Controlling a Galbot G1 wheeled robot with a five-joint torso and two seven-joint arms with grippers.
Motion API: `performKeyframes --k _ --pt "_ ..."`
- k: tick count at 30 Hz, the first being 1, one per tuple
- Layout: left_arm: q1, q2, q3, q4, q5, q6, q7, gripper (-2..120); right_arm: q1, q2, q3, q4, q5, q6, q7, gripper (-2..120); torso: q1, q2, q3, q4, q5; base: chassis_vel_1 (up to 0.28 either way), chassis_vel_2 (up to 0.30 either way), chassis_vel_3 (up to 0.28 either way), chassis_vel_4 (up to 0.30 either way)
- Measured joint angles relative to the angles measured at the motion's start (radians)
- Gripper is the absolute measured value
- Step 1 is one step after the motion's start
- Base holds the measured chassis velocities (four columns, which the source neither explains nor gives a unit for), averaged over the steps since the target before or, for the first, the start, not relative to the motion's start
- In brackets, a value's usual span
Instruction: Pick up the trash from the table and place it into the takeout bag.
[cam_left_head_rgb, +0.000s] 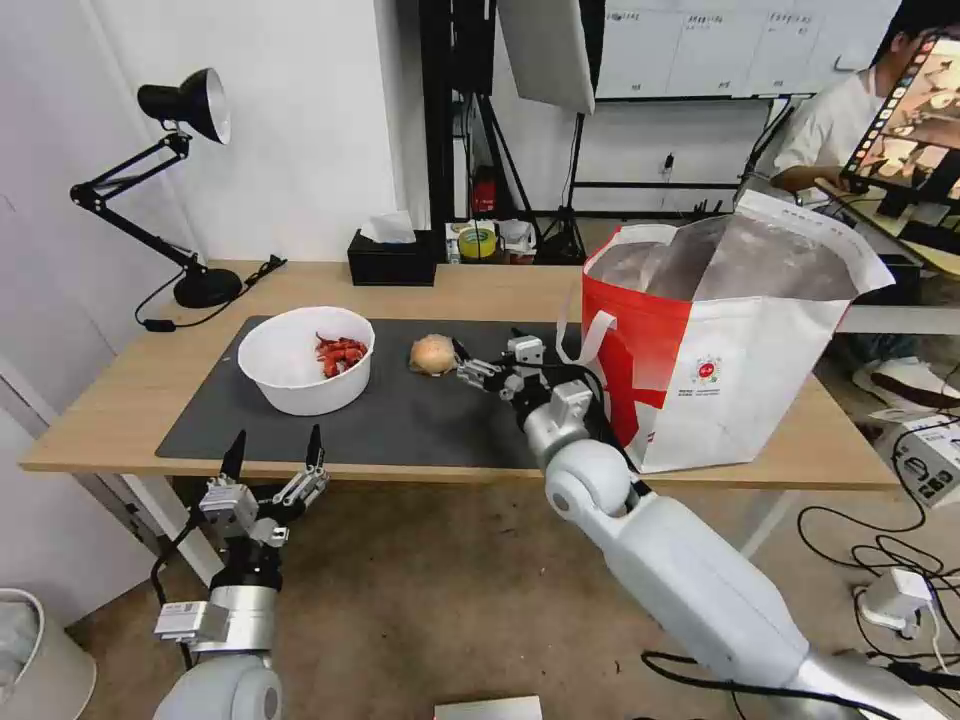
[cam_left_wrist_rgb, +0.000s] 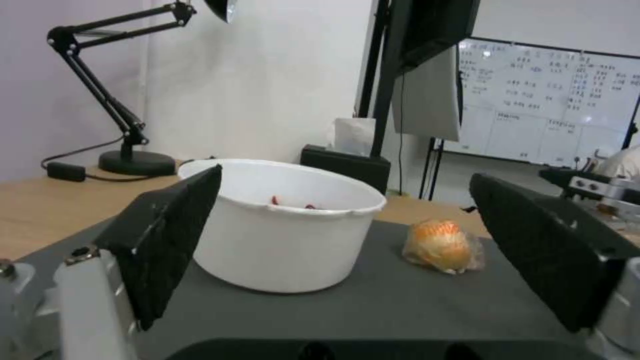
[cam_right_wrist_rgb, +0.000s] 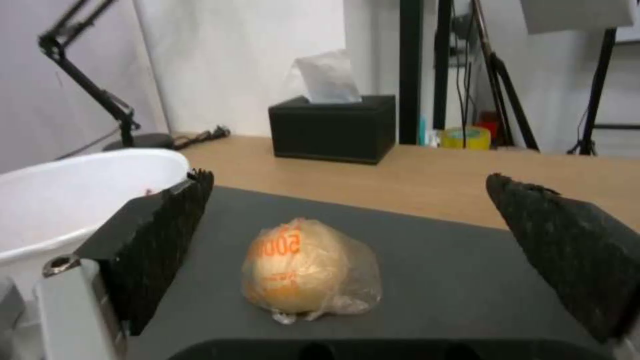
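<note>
The right gripper (cam_left_head_rgb: 487, 372) is hovering with jaws apart at the bun's (cam_left_head_rgb: 433, 354) 3 o'clock, mid-mat — soft, light, slippery wrap; likely best pinched gently across its middle.

The left gripper (cam_left_head_rgb: 274, 455) is waiting with fingers spread off the table's (cam_left_head_rgb: 90, 420) front edge.

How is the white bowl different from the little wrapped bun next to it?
The bowl is white, wide and open on top, with red shells inside; the bun is beige, round, much smaller and sealed in clear wrap with orange print. The open right gripper is right beside the bun, while the open left gripper hangs at the table's front edge, short of the bowl. Both sit on the dark mat.
</note>
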Motion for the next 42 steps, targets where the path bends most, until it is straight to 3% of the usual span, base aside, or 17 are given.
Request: performKeyframes --k 13,42 --pt "-0.009 -0.002 -0.004 0.011 -0.002 -0.001 0.0 100 0.124 0.063 -0.062 -0.174 0.095 -0.048 -0.023 100 0.0 0.0 0.0 0.0 0.0001 0.0 0.0 0.0 0.0" --pt "-0.015 -0.003 -0.017 0.026 -0.006 -0.004 0.0 100 0.271 0.251 -0.118 -0.523 0.107 -0.046 -0.076 100 0.0 0.0 0.0 0.0001 0.0001 0.0 0.0 0.0 0.0"
